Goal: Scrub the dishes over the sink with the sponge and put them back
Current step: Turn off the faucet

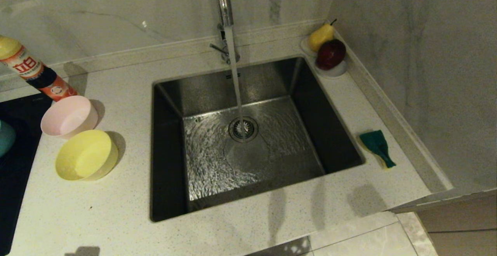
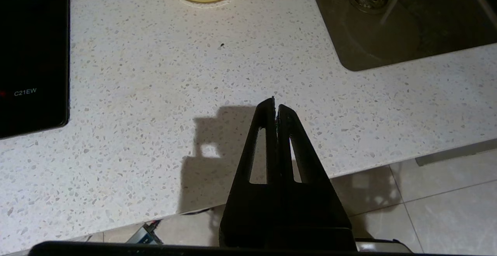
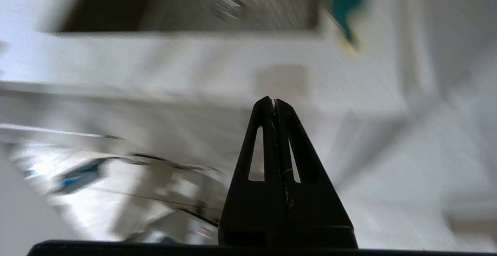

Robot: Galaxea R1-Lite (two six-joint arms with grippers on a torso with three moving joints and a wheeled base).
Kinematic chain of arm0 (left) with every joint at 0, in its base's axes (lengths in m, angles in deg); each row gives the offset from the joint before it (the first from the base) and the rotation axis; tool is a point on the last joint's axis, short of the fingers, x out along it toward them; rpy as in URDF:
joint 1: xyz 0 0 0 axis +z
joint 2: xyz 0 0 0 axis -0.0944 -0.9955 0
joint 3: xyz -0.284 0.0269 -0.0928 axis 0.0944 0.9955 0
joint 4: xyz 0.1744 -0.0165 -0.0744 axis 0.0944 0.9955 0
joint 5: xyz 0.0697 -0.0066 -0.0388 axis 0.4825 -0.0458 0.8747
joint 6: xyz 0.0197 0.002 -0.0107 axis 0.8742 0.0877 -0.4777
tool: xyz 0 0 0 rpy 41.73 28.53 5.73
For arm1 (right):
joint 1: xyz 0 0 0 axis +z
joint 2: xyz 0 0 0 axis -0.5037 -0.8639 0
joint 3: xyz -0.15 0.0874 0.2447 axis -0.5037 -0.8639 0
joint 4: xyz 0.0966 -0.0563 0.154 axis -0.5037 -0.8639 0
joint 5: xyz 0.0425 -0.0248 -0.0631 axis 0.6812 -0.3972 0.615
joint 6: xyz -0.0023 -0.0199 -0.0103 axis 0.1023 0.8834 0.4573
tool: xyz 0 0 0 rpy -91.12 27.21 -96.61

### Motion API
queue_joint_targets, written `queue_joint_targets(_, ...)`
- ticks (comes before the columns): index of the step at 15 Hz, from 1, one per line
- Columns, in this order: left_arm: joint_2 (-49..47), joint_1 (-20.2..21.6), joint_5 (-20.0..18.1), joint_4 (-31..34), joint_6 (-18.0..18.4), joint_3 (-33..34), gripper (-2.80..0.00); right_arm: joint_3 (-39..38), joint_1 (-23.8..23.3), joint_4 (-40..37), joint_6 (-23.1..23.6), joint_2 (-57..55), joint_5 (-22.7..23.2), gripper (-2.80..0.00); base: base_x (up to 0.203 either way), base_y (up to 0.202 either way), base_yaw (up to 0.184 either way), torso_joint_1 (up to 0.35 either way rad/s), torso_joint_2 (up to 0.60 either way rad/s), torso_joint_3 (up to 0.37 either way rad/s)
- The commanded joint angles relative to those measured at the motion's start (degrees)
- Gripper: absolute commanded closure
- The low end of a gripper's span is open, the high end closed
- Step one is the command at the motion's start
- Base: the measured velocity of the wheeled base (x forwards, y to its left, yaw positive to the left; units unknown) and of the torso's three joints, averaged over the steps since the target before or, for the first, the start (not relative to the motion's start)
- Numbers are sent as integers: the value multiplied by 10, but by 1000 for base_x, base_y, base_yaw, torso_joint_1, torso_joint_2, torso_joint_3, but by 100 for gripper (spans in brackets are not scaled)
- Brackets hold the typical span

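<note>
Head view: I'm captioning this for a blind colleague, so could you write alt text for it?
Water runs from the tap into a steel sink set in a pale counter. A pink bowl and a yellow bowl sit left of it; a green-topped sponge lies right. No gripper shows.

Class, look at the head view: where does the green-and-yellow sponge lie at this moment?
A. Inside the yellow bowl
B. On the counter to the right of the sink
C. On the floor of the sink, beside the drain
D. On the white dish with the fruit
B: the sponge lies flat on the speckled counter just right of the sink, apart from the yellow bowl on the other side.
</note>
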Motion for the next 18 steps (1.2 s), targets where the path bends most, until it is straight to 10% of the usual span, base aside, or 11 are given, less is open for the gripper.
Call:
queue_joint_targets(1, 0, 0, 0, 0, -1, 1, 0, -64, -2, 4, 16, 68, -52, 0, 0, 0, 0, 0, 0, 0)
queue_joint_targets(6, 0, 0, 0, 0, -1, 1, 0, -93, -3, 4, 88, 82, -230, 0, 0, 0, 0, 0, 0, 0)
queue_joint_targets(18, 0, 0, 0, 0, -1, 1, 0, -98, -2, -31, 34, 82, -226, 0, 0, 0, 0, 0, 0, 0)
